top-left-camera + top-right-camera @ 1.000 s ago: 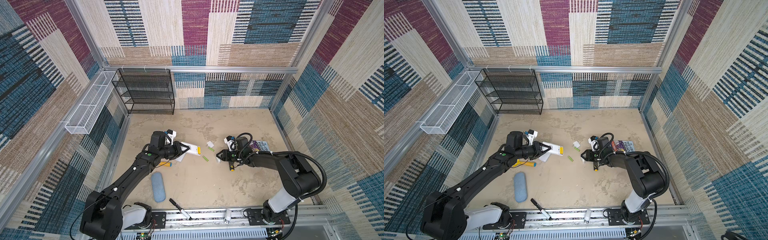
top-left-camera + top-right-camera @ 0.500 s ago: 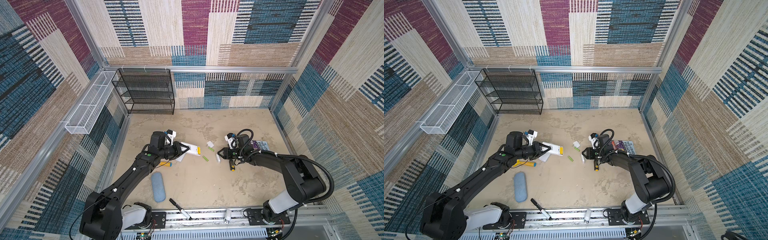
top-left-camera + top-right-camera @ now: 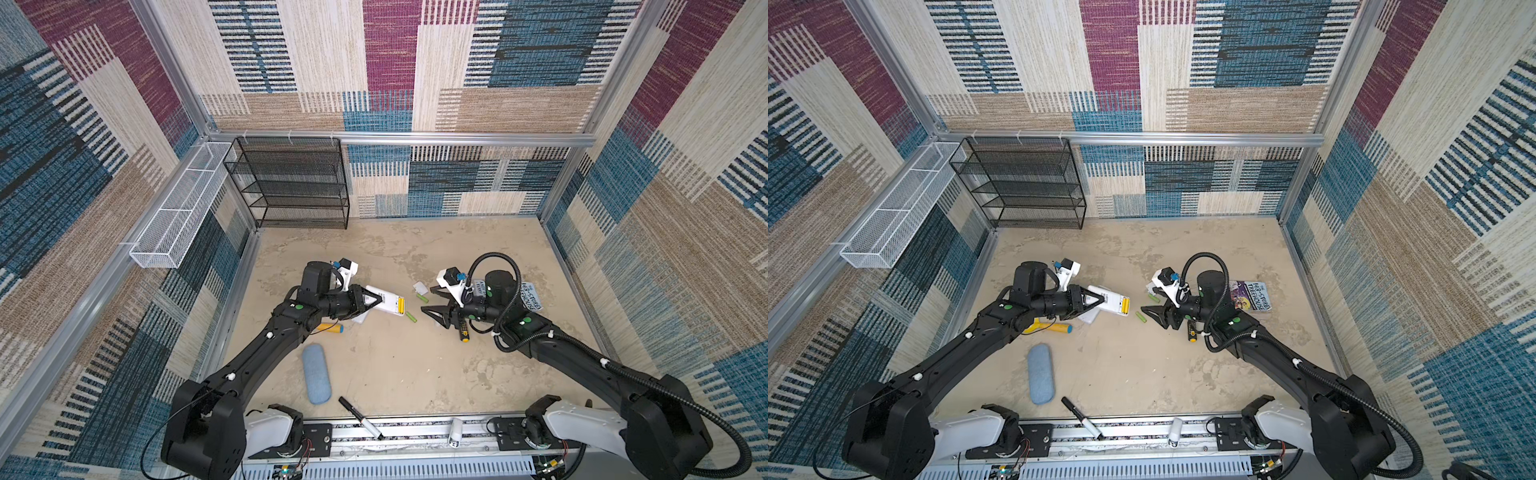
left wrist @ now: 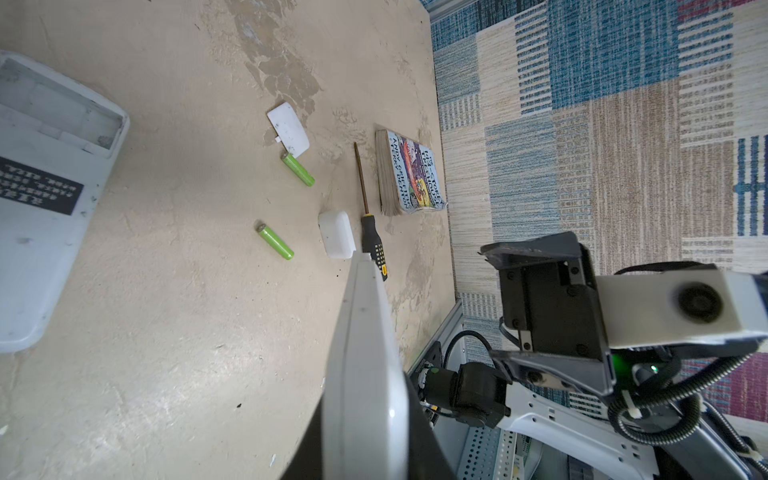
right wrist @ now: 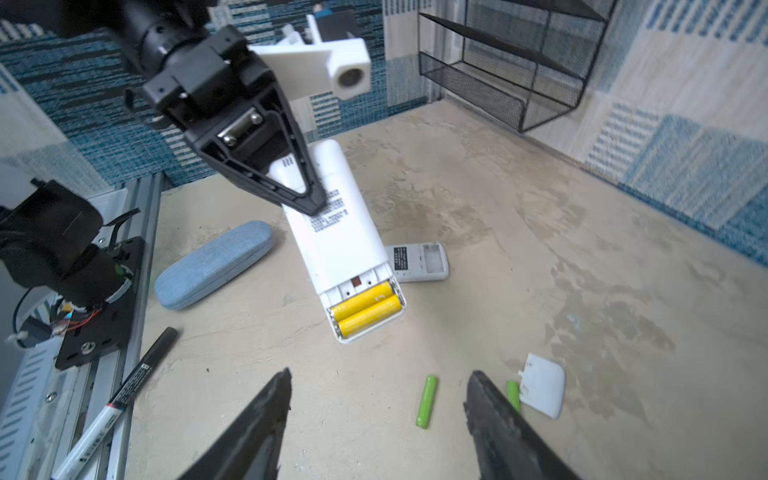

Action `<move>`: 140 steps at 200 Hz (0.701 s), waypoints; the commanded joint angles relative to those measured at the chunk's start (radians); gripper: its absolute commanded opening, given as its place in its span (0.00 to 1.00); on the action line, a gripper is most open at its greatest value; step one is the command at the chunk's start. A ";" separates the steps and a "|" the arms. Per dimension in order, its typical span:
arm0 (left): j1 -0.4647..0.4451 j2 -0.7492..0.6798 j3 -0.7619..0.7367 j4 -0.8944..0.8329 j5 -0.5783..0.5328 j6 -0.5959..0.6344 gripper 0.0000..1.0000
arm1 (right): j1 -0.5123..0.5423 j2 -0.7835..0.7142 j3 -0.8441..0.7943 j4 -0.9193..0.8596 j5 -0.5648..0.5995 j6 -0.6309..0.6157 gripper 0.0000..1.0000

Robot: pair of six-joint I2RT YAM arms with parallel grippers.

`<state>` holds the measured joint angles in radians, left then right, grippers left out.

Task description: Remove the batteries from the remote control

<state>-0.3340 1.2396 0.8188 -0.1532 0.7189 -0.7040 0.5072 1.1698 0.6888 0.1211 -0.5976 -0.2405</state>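
Yellow batteries (image 5: 365, 309), two side by side, sit in the open bay at the end of the remote (image 5: 340, 241); the left fingers (image 5: 299, 195) pinch that remote by its other half, bay tilted down toward the bench (image 5: 540, 249); whether the end touches it I cannot tell. Two green batteries (image 3: 411, 317) lie loose on the bench, at about four and two o'clock of the bay in a top view; those look done. The right fingers (image 5: 266, 415) stand spread and empty at three o'clock of the bay, near but apart. The step, I judge, is prising out a yellow cell; bring one fingertip in at a cell's end and lever it up rather than squeeze the pair; keep the left pinch firm so the remote cannot twist; expect a freed cell to roll.
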 commanded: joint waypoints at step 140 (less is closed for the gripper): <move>0.000 -0.013 -0.007 -0.010 0.052 0.064 0.00 | 0.222 0.405 0.330 -0.098 0.091 -0.301 0.78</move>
<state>-0.3351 1.2236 0.8150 -0.1898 0.7410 -0.6552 0.7204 1.5421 0.9924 0.0273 -0.5293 -0.5301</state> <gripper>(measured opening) 0.211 0.781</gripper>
